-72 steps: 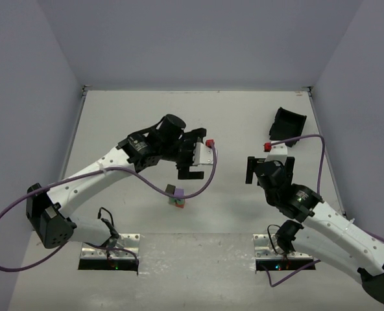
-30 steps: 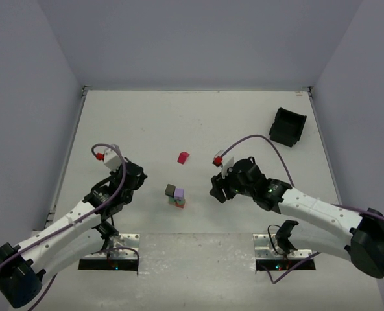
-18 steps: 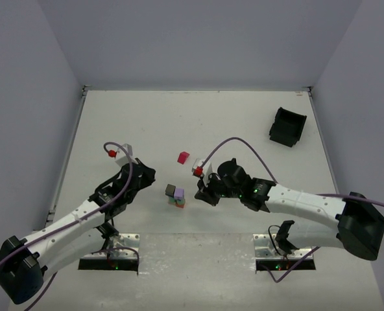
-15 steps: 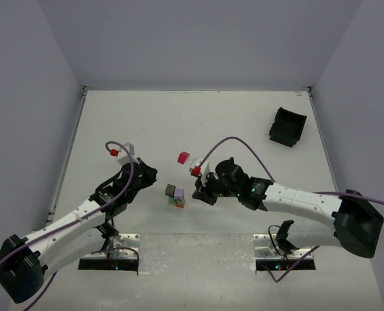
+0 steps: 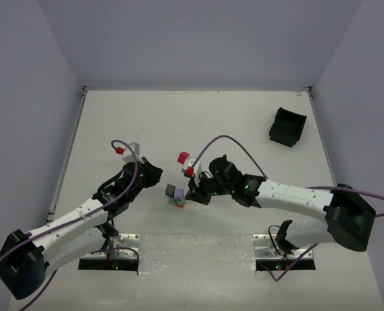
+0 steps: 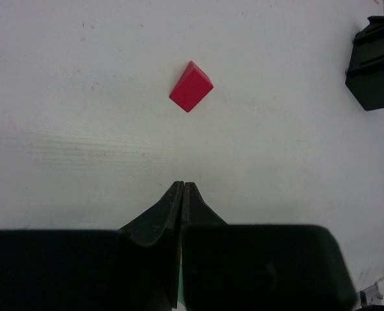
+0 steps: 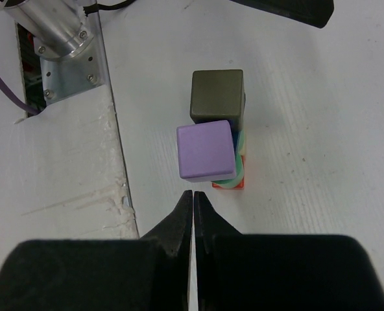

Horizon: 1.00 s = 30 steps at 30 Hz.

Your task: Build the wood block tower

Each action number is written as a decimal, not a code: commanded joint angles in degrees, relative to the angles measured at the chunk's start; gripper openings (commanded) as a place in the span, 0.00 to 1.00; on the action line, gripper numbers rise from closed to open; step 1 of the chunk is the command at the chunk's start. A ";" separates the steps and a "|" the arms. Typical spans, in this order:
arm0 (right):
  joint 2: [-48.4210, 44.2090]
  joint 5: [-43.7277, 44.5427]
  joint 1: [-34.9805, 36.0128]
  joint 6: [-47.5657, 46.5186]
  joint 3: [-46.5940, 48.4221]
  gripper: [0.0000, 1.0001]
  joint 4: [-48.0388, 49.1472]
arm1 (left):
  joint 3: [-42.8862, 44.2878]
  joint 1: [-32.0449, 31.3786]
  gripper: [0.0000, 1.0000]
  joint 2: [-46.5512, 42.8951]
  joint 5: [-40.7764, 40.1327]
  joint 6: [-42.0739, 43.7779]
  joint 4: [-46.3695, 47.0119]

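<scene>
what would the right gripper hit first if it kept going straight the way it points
Most likely the purple block topping the tower, just ahead of the shut right gripper and slightly right of its line. Depth is unclear, so it might graze the block's edge or slip past.

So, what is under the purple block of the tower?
Under the purple block, only edges show: a green block, then a red block lowest. The rest is covered.
</scene>
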 commanded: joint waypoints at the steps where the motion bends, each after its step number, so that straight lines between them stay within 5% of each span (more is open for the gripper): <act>1: 0.26 -1.75 0.38 -1.10 2.54 0.00 2.18 | -0.61 -0.75 0.00 -0.64 1.88 1.39 4.17; 30: 2.69 -3.07 0.55 -1.08 4.40 0.00 2.74 | -0.81 -2.19 0.00 1.15 5.54 3.44 7.99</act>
